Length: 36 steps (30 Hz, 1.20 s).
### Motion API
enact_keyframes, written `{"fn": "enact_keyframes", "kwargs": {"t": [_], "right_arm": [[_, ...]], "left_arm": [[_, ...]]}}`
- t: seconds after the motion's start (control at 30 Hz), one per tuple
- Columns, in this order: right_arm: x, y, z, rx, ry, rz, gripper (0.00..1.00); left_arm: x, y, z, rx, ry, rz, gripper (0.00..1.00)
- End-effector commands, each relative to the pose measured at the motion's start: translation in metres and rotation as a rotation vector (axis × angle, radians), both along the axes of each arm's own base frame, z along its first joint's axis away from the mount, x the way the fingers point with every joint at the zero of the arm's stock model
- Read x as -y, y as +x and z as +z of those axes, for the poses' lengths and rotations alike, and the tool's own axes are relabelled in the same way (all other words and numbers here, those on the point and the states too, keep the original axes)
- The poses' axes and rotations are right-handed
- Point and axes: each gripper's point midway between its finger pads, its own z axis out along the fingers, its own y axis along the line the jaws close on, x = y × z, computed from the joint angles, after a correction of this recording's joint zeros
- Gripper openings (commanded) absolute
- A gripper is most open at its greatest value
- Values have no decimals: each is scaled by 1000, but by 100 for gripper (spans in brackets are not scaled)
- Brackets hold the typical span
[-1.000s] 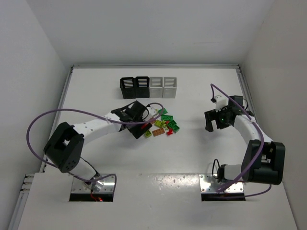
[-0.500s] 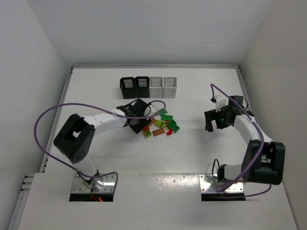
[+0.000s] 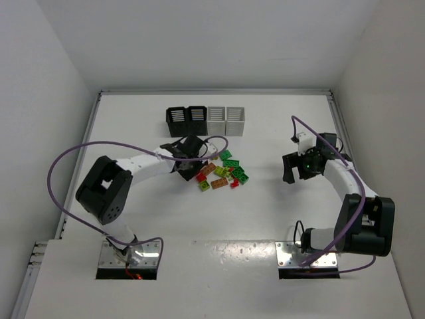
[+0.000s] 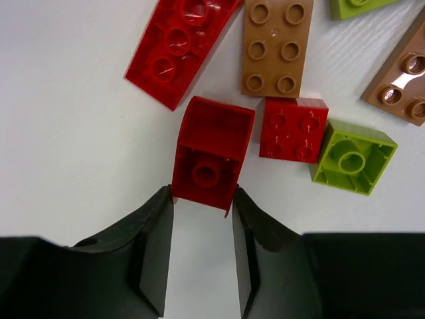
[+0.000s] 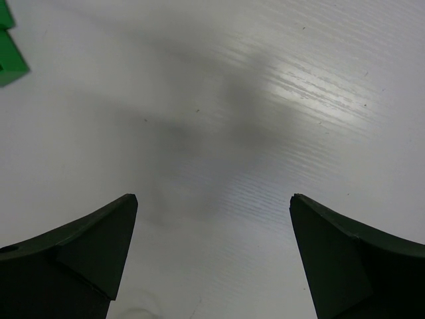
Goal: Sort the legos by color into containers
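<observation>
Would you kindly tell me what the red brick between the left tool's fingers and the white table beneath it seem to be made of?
The small red brick in the left tool: probably moulded hard plastic, glossy, judging by soft highlights and a hollow underside with a round tube. The white table surface: perhaps fluted plastic sheet, satin, given fine parallel ridges and diffuse sheen.

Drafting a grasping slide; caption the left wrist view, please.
Left fingers grip a red brick by its end, with a tan brick and a lime brick lying close by.
</observation>
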Motion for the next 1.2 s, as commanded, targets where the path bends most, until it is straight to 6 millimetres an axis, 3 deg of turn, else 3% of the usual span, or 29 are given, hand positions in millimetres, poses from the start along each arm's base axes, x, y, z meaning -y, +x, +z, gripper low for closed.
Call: {"fn": "enact_keyframes", "kwargs": {"t": [0.0,0.07,0.1,0.17,0.2,0.3,0.43,0.57,0.77,0.9,1.17], "right_arm": [[-15,9,19,52,66,36,97],[-23,9,25,65,113,43,97],[-26,12,33,83,136,28,96],[-32,18,44,109,175,23,96],[-35,20,50,115,202,14,96],[-42,26,58,121,234,17,95],[-45,30,59,107,248,5,95],[-48,35,64,94,256,4,94],[-54,31,63,81,258,21,94],[-60,30,61,62,269,22,94],[-70,29,57,56,275,45,94]], "left_arm": [[-1,30,66,154,-96,64,17],[-6,36,92,190,-132,104,15],[-13,49,120,242,-171,145,14],[-22,55,138,244,-192,204,12],[-30,68,161,290,-215,244,10],[-48,90,203,363,-256,324,9],[-73,125,222,416,-246,453,9],[-88,150,196,362,-218,507,9],[-90,173,155,260,-241,513,10],[-88,180,141,228,-248,507,11],[-84,196,137,232,-256,514,11]]}}
